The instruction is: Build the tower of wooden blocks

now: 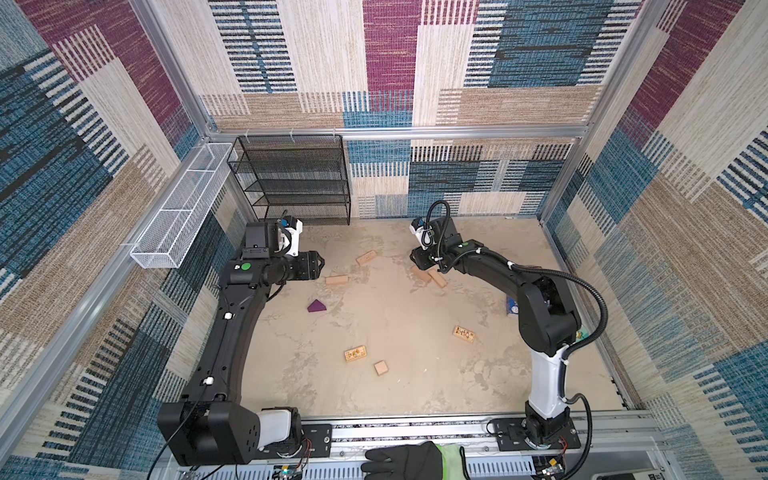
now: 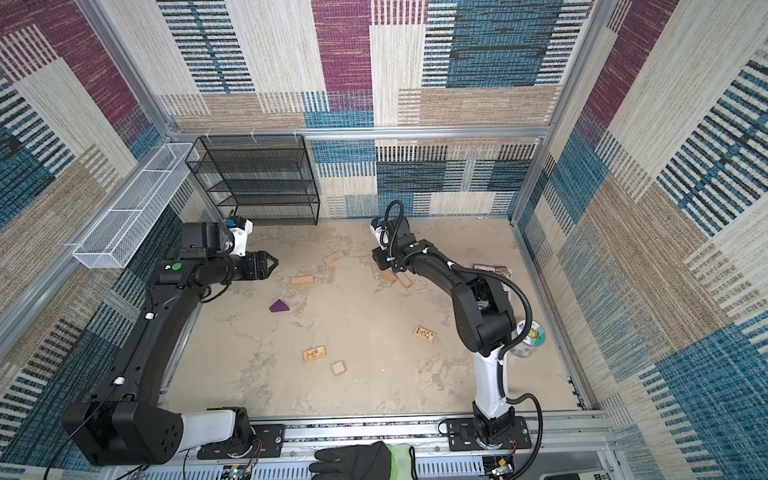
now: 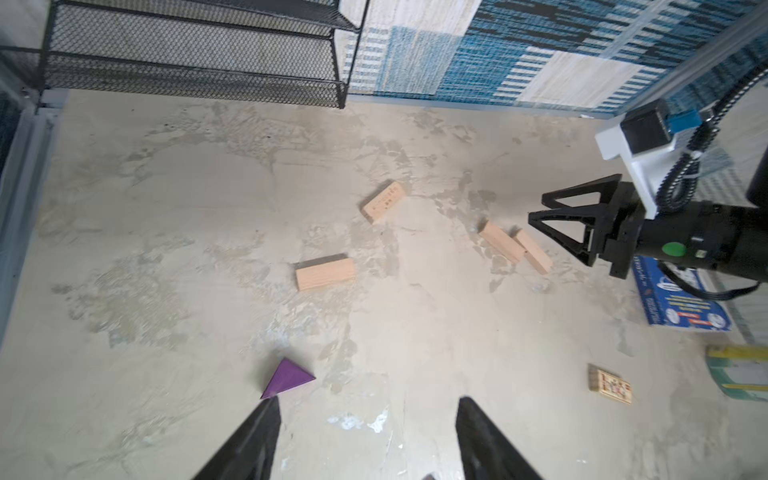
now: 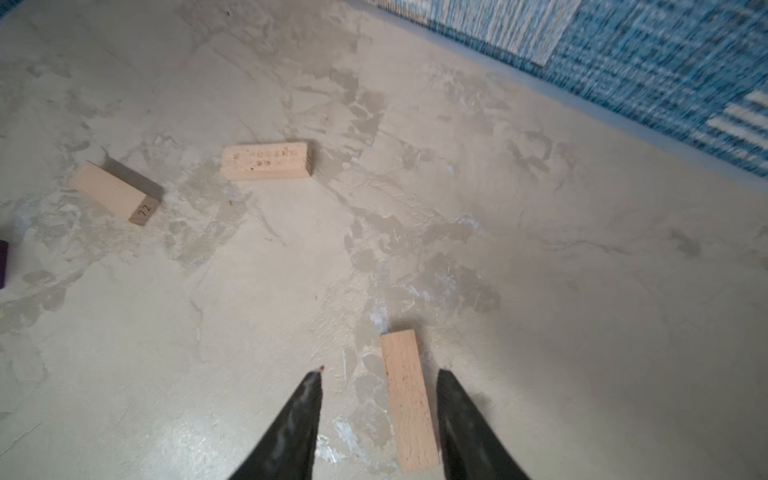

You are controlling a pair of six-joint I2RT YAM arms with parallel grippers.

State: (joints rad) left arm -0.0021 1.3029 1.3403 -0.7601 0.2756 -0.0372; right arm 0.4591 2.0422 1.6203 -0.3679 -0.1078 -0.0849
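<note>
Wood blocks [image 1: 336, 280] are lying loose on the tabletop [image 1: 291, 386], none resting on another, so the tower is not yet begun. A faintly marked brick [image 1: 366, 258] is lying behind that one, left of centre. A pair of bricks [image 1: 437, 277] is lying side by side, seemingly touching, beneath the right wrist. One printed brick [image 1: 355, 354] and the cube [image 1: 381, 368] are lying nearer the front, and another printed brick [image 1: 464, 333] is lying toward the right arm. The purple wedge [image 1: 316, 306] is sitting near the left arm.

Every block is lying outside the containers. The black mesh rack [image 1: 295, 178] is standing against the back wall, and the white wire basket [image 1: 178, 216] is hanging on the left wall. A clear jar [image 2: 530, 338] is standing behind the right arm, near a blue booklet [image 3: 681, 307]. I cannot tell what is in the jar.

The left gripper [image 3: 368, 401] is hanging spread, with nothing between its fingers. The right gripper [image 4: 380, 371] is hovering above the pair [image 4: 409, 399]. Its jaws are apart.
</note>
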